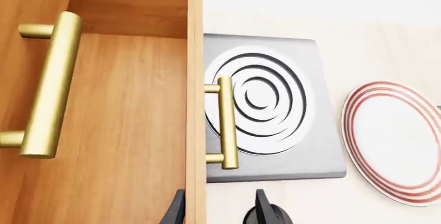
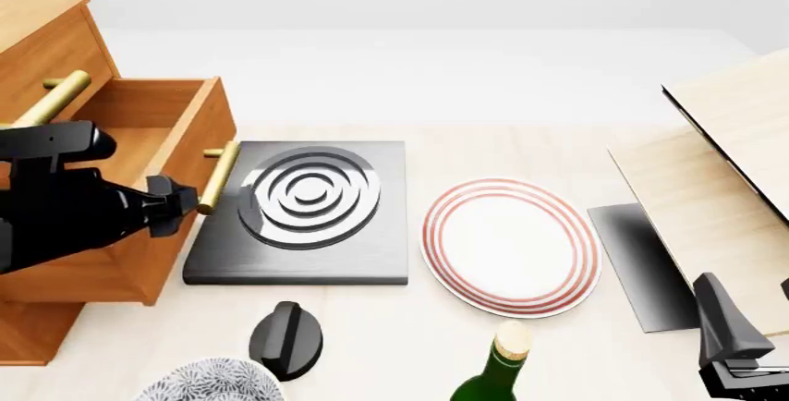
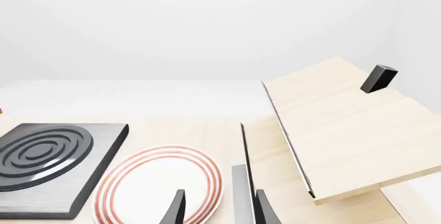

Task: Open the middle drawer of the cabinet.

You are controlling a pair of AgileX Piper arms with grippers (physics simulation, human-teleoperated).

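Note:
The cabinet (image 2: 37, 41) stands at the table's left. Its middle drawer (image 2: 212, 128) is pulled well out, with its brass bar handle (image 2: 220, 177) over the edge of a grey ringed slab. My left gripper (image 2: 179, 205) is open beside the drawer front, just short of the handle. In the left wrist view the fingertips (image 1: 177, 209) straddle the drawer front's edge (image 1: 195, 79), and the handle (image 1: 227, 123) lies beyond them, not gripped. The top drawer's handle (image 1: 48, 84) is alongside. My right gripper (image 2: 749, 309) is open and empty at the near right, also seen in its wrist view (image 3: 219, 206).
A grey slab with rings (image 2: 309, 207) lies right of the drawer, then a red-rimmed plate (image 2: 512, 244). A black knob (image 2: 290, 336), a patterned bowl (image 2: 210, 382) and a green bottle (image 2: 500, 369) stand near the front. Pale boards (image 2: 727, 170) and a dark strip (image 2: 641, 262) are at right.

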